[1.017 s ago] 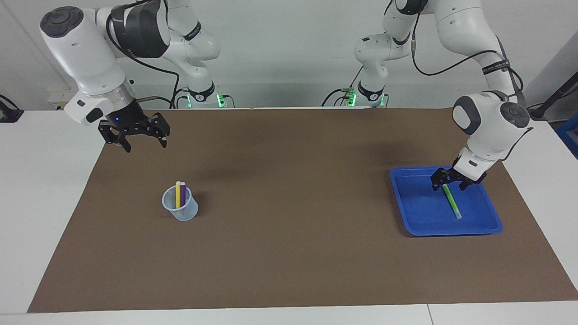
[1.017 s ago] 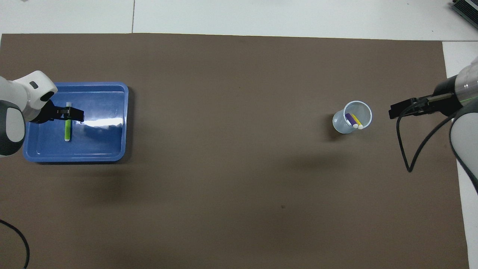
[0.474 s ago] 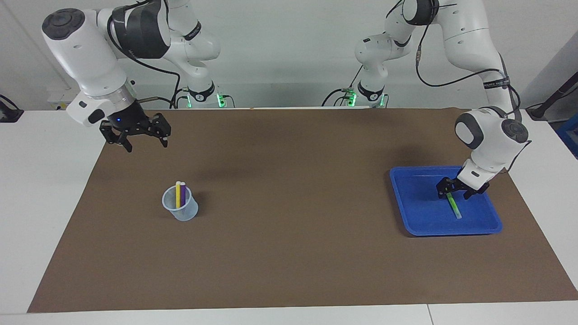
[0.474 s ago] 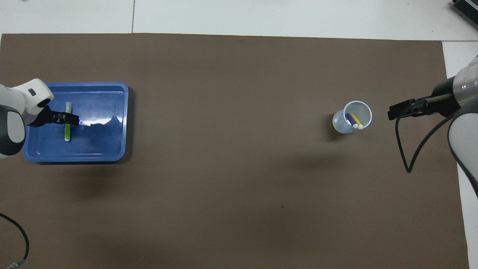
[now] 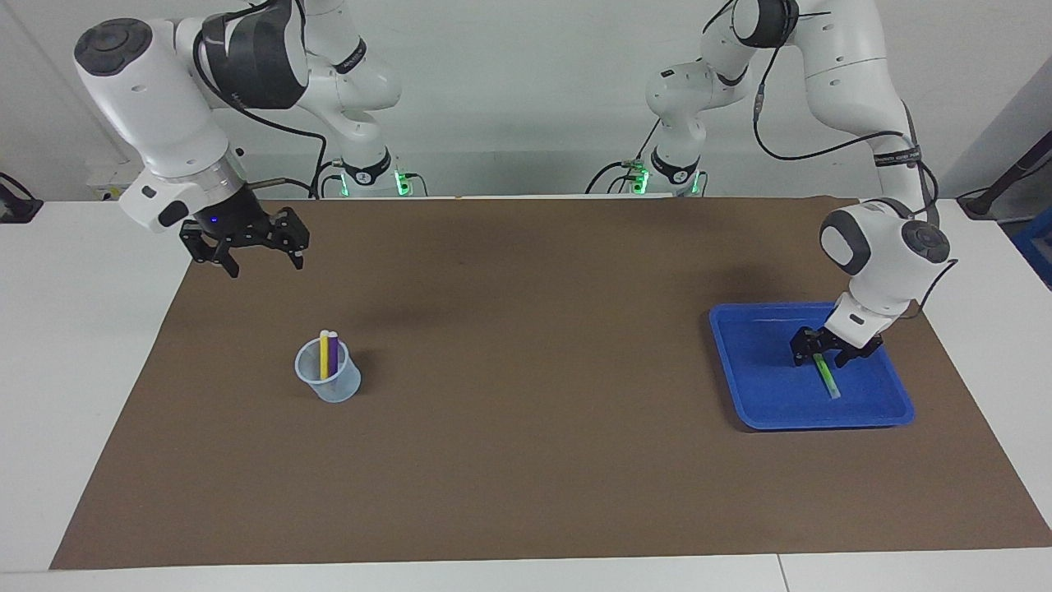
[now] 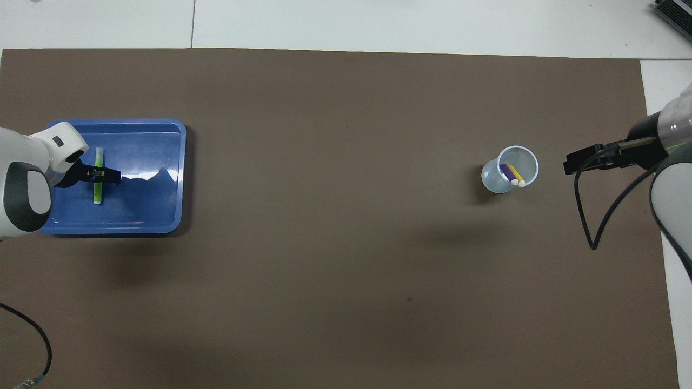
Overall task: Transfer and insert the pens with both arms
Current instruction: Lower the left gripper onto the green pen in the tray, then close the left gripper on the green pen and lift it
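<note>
One green pen (image 5: 825,378) lies flat in the blue tray (image 5: 752,395) at the left arm's end of the bench, its pale end pointing away from the robots. Directly over its middle the left gripper (image 5: 819,355) is down inside the tray, fingers set on either side of the pen's barrel and crosswise to it — they still stand wide apart and do not yet press on it. The pen rests on the tray floor.

Two other pens — the yellow pen (image 5: 324,355) and the purple pen (image 5: 334,352) — stand side by side in the clear cup (image 5: 329,380) toward the right arm's end of the bench, pale ends up, leaning on the rim.

Up over the brown mat (image 5: 526,460) near the corner at the robots' edge (by the right arm's end), the right gripper (image 5: 261,265) waits with its fingers spread wide, holding nothing.
</note>
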Action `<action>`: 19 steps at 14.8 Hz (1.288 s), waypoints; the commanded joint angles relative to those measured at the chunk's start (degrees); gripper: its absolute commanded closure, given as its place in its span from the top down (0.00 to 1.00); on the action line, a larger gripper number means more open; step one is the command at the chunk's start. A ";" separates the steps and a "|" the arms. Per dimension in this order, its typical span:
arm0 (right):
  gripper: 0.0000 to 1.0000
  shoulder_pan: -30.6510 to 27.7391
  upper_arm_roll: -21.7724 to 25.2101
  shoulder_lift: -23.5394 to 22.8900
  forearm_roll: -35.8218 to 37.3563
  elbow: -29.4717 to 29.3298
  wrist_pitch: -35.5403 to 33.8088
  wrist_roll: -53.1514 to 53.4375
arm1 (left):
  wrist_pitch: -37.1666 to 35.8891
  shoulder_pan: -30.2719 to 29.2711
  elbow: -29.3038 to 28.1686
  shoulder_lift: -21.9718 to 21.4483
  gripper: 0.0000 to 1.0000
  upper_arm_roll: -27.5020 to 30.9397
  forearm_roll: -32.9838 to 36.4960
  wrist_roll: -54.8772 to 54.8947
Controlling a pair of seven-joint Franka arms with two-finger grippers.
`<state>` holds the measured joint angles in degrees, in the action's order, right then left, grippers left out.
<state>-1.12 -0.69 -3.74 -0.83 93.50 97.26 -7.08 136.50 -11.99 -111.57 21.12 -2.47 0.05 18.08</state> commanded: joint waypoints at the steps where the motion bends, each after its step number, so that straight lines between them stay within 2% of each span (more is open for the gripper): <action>1: 1.00 -0.55 -0.01 1.80 2.49 2.91 1.09 -1.62 | 2.63 -0.32 -2.07 -0.20 0.68 -0.08 1.09 0.20; 6: 1.00 -0.98 -0.10 2.51 2.68 4.33 1.97 -3.36 | 1.76 0.03 -1.46 -0.20 0.24 -0.08 1.09 0.03; 10: 1.00 -1.07 -0.10 2.51 2.59 4.33 1.88 -5.49 | -1.83 0.39 1.34 -0.02 0.00 -0.08 0.92 -0.15; 12: 1.00 -1.07 -0.19 2.42 2.50 4.06 0.92 -5.49 | -5.52 0.47 4.76 0.77 0.00 -0.08 0.22 -0.32; 14: 1.00 -0.72 -0.19 2.43 1.89 3.36 -3.37 -4.53 | -11.92 0.91 10.72 2.25 0.00 -0.17 -3.63 -3.99; 16: 1.00 -0.63 -0.28 2.25 1.62 2.84 -3.83 -3.12 | -19.57 1.44 17.14 3.31 0.00 -0.17 -11.09 -12.93; 19: 1.00 -0.55 -0.36 2.16 1.45 2.66 -3.13 -3.03 | -22.06 4.59 18.84 2.27 0.00 -0.61 -20.50 -35.84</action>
<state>-1.30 -0.56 -2.37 0.84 95.83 94.25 -10.84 116.57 -10.20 -95.61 22.15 -3.27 -15.92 -4.37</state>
